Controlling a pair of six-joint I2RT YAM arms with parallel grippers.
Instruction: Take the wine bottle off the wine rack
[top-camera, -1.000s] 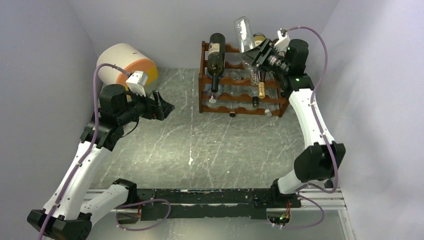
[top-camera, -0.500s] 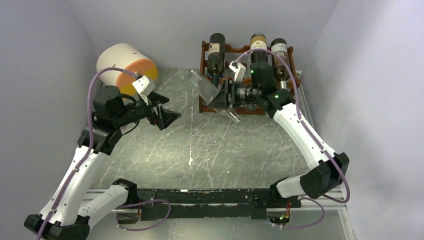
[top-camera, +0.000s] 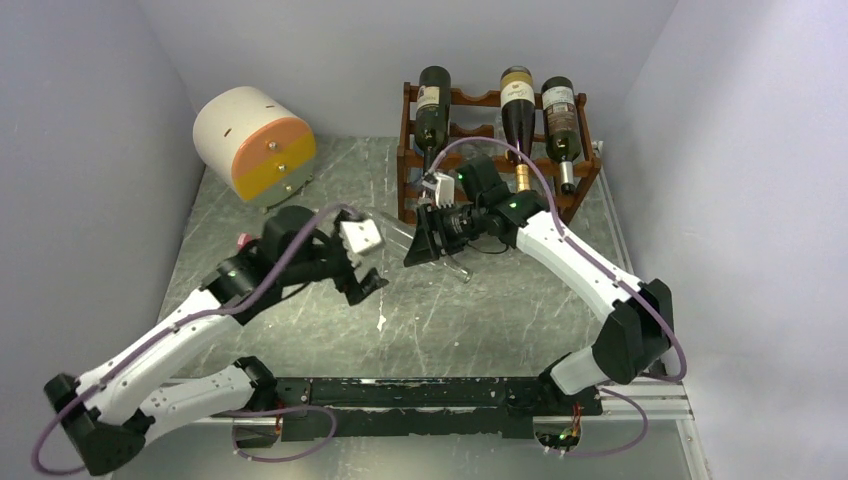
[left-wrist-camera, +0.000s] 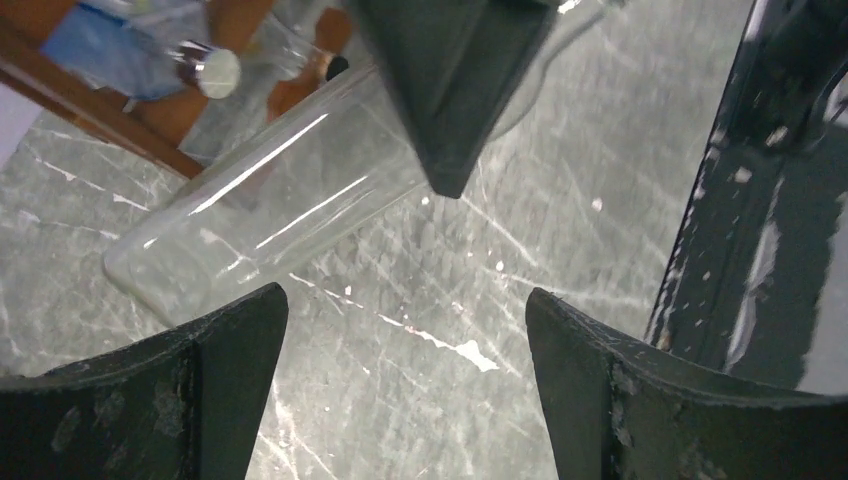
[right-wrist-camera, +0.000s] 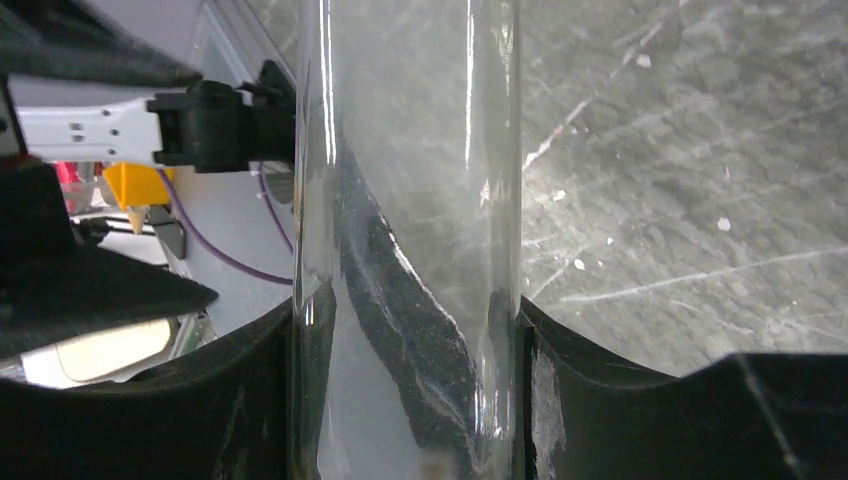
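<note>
Swinging down and away from the wine rack (top-camera: 478, 99), the right gripper (top-camera: 420, 245) now has the clear glass wine bottle (top-camera: 395, 233) clamped across its body, out over the grey marbled table (top-camera: 480, 320) in front of the rack (a second ago it was tipped up above the top tier). The left gripper (top-camera: 368, 285) has come over too, from beside the white-and-orange drum (top-camera: 255, 140) to the middle. Its jaws are spread wide with nothing in them, just beside the bottle's base end. Three dark bottles (top-camera: 517, 100) sit on the rack's top tier, same as before.
</note>
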